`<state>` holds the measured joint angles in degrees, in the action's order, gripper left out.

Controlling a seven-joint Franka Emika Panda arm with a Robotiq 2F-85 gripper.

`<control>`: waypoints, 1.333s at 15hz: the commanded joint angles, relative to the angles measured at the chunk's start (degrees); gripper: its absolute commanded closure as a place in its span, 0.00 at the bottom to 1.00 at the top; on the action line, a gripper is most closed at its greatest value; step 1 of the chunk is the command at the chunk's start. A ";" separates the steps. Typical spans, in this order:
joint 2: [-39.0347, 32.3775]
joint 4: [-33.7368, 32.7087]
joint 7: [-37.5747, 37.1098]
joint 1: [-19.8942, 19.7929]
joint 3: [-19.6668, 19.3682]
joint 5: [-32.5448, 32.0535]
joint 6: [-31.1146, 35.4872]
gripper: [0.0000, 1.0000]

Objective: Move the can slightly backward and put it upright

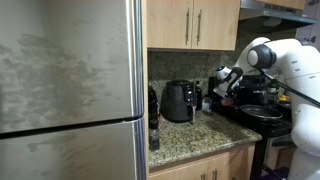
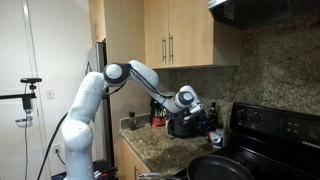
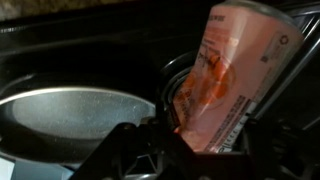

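Observation:
The can is pinkish-red with printed labelling and fills the right half of the wrist view, tilted. My gripper is shut on it, with dark fingers on both sides of its lower part. It is held in the air over the black stove top, next to a pan. In both exterior views the gripper hovers between the black air fryer and the stove. The can shows as a small pinkish-red shape there.
A granite counter carries the air fryer. A steel fridge stands beside it. The black stove holds a dark pan. Wooden cabinets and a range hood hang overhead.

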<state>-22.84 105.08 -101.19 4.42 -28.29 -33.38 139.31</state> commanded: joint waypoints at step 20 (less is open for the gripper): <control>28.64 34.18 -9.01 -7.80 20.46 -50.90 -4.09 0.76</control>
<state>2.83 133.23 -103.96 -2.88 -10.92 -73.35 135.99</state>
